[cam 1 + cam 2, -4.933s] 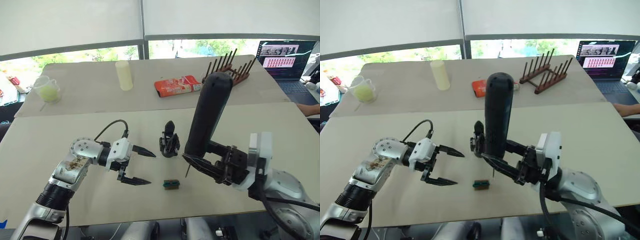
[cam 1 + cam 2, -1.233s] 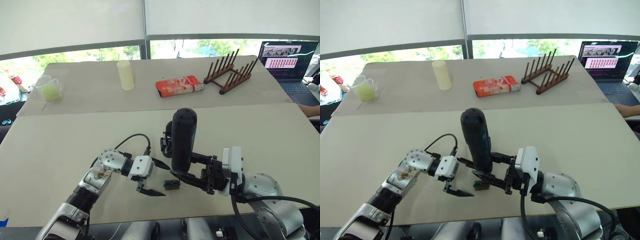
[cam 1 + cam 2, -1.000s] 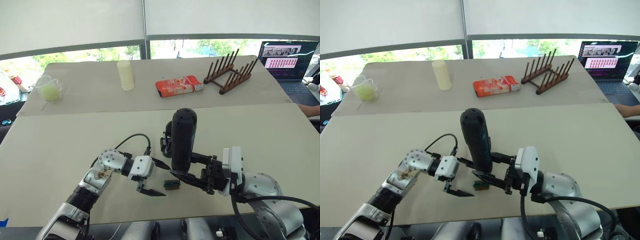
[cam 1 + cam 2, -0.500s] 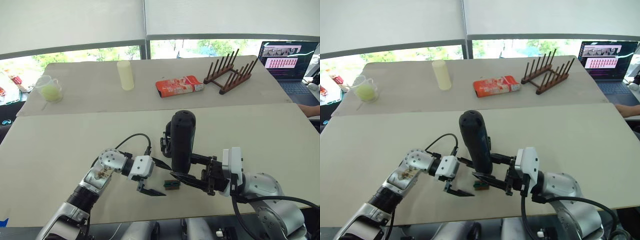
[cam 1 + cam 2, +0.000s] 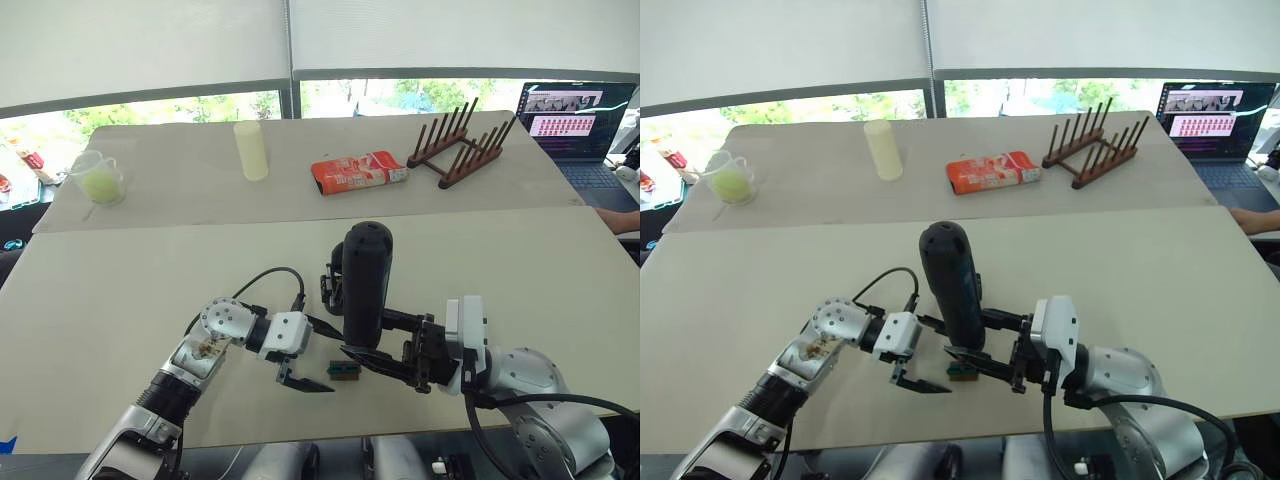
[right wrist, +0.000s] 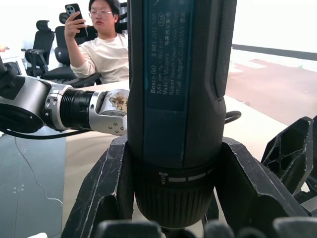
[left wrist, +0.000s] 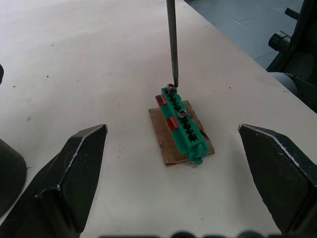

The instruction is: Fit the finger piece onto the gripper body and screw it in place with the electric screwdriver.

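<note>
My right gripper (image 5: pixel 385 350) is shut on the electric screwdriver (image 5: pixel 365 275), a thick dark cylinder held upright over the near table. Its thin metal bit (image 7: pixel 171 44) points down, and the tip rests on a screw at one end of a small green block (image 7: pixel 182 126) lying on a brown card. My left gripper (image 5: pixel 333 362) is open, one finger on each side of that block, touching nothing. The gripper body (image 5: pixel 331 285) stands just behind the screwdriver, mostly hidden by it. The finger piece is out of view.
On the far table stand a pale yellow cylinder (image 5: pixel 249 150), a red packet (image 5: pixel 357 171), a wooden peg rack (image 5: pixel 455 145) and a cup of green liquid (image 5: pixel 97 180). A laptop (image 5: pixel 570 110) sits far right. A seated person (image 6: pixel 106 49) holds a phone.
Since the earliest frames, the right gripper has brought the screwdriver down and left onto the green block, and the left gripper has moved right to straddle it. Over the last second, almost nothing moved.
</note>
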{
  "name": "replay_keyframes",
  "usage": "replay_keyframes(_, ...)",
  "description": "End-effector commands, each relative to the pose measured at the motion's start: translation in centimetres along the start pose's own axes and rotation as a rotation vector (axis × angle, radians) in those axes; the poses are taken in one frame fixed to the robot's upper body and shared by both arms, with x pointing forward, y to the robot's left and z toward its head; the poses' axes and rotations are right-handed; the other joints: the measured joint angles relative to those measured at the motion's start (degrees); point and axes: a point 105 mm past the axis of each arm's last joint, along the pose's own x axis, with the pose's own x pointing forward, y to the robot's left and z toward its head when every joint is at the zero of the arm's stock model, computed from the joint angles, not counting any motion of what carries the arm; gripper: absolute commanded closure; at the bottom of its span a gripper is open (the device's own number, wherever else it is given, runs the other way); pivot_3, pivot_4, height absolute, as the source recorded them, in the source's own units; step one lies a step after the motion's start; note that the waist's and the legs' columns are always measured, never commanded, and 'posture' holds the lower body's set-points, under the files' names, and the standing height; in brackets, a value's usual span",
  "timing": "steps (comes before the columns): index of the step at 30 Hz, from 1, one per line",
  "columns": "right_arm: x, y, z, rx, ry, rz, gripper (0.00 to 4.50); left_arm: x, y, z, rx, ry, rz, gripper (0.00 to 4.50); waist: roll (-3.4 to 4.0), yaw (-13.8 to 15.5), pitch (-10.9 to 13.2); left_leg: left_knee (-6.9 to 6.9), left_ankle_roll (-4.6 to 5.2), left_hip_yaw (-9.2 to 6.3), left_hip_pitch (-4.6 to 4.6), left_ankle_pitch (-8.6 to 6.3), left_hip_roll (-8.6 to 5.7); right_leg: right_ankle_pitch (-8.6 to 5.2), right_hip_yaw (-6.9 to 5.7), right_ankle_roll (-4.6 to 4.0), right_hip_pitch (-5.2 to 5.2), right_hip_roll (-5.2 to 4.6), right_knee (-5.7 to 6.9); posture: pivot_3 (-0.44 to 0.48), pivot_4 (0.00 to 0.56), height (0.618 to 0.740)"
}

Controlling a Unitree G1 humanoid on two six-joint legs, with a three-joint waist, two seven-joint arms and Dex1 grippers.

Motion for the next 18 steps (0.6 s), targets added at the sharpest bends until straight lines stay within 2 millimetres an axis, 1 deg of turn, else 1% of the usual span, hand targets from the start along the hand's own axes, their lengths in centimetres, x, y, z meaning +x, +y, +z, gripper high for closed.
replay_keyframes(1,0.27,0.97,1.66,-0.039,-0.060,0.037,2.60,0.12,0.20,0.73,0.040,-0.020,-0.002,0.00,0.00,0.0,0.0,0.00,0.00,0.00,0.00,0.00,0.00,0.00,0.00,0.00,0.00,0.00,0.00,0.000,0.150,0.740)
replay_keyframes(7,0.28,1.20,1.45,-0.032,-0.055,0.043,2.60,0.16,0.27,0.77,0.043,-0.020,-0.003,0.00,0.00,0.0,0.0,0.00,0.00,0.00,0.00,0.00,0.00,0.00,0.00,0.00,0.00,0.00,0.00,0.000,0.150,0.740)
replay_keyframes(18,0.30,1.43,1.77,-0.037,-0.064,0.056,2.60,0.13,0.36,0.76,0.045,-0.019,-0.002,0.00,0.00,0.0,0.0,0.00,0.00,0.00,0.00,0.00,0.00,0.00,0.00,0.00,0.00,0.00,0.00,0.000,0.150,0.740)
